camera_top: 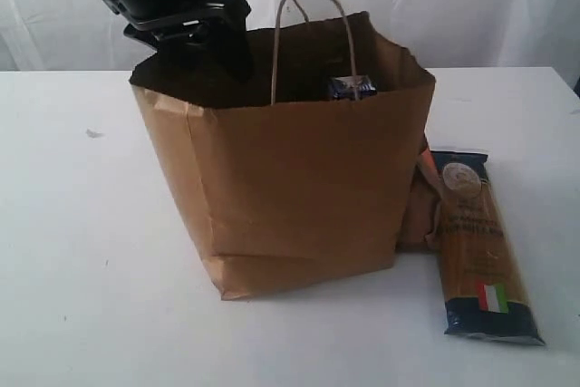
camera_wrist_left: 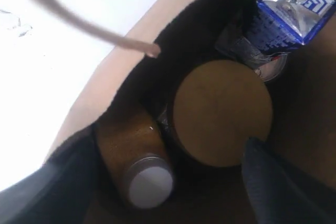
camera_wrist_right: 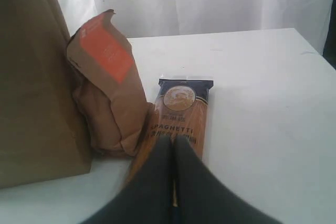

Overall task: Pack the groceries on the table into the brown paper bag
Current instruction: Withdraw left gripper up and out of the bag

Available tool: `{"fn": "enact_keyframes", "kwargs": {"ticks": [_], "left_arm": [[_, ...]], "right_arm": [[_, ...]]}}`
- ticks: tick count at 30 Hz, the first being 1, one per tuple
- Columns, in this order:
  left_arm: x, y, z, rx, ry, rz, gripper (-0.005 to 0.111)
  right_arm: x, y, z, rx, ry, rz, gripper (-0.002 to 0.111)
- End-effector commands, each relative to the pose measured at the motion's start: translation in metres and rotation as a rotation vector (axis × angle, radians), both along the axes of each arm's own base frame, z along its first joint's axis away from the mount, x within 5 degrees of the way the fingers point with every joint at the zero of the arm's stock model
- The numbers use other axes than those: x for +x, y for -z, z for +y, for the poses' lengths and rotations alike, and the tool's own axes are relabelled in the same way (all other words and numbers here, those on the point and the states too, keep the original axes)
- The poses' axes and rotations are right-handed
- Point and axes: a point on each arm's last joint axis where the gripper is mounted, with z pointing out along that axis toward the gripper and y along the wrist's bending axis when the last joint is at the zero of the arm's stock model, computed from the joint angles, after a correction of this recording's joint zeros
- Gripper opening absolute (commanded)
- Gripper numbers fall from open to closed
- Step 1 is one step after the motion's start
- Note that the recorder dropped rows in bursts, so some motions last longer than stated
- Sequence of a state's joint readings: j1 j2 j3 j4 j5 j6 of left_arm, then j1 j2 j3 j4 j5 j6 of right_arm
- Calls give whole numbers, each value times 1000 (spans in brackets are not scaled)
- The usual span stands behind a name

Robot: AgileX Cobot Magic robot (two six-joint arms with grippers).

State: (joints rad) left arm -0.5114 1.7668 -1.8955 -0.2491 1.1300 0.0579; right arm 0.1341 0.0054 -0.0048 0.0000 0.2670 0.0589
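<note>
The brown paper bag (camera_top: 290, 188) stands upright mid-table. My left gripper (camera_top: 195, 38) reaches into its left side, and in the left wrist view my left gripper (camera_wrist_left: 168, 148) is open. Its fingers (camera_wrist_left: 63, 182) stand wide apart around the yellow-grain bottle's white cap (camera_wrist_left: 149, 184) without pinching it. Beside the bottle sit the tan-lidded jar (camera_wrist_left: 220, 111), the dark foil-topped jar (camera_wrist_left: 260, 61) and the blue-white carton (camera_wrist_left: 294, 11). The spaghetti pack (camera_top: 476, 242) lies right of the bag, beside the brown pouch (camera_wrist_right: 107, 93). My right gripper (camera_wrist_right: 173, 148) hovers shut in front of the spaghetti pack (camera_wrist_right: 181, 114).
The bag's twisted cord handle (camera_top: 308, 6) arches above the rim, and one cord (camera_wrist_left: 79, 24) crosses the left wrist view. White table (camera_top: 82, 251) spreads left and in front of the bag. A white curtain hangs behind.
</note>
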Motion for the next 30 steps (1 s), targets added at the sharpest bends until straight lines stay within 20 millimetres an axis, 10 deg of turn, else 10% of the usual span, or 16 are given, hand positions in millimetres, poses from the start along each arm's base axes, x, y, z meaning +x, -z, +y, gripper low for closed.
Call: {"fn": "enact_keyframes", "kwargs": {"ticks": [1,19,30], "left_arm": [[-10,-2,3,28,37,67,78],[-37,-39,16,-36,42,-19,74],[-76,-84,43,-67,31,-173,0]], "right_arm": [[0,1,0,1,4,-7,0],[0,1,0,1,4,-7,0],[0,1,0,1,4,-7,0]]}}
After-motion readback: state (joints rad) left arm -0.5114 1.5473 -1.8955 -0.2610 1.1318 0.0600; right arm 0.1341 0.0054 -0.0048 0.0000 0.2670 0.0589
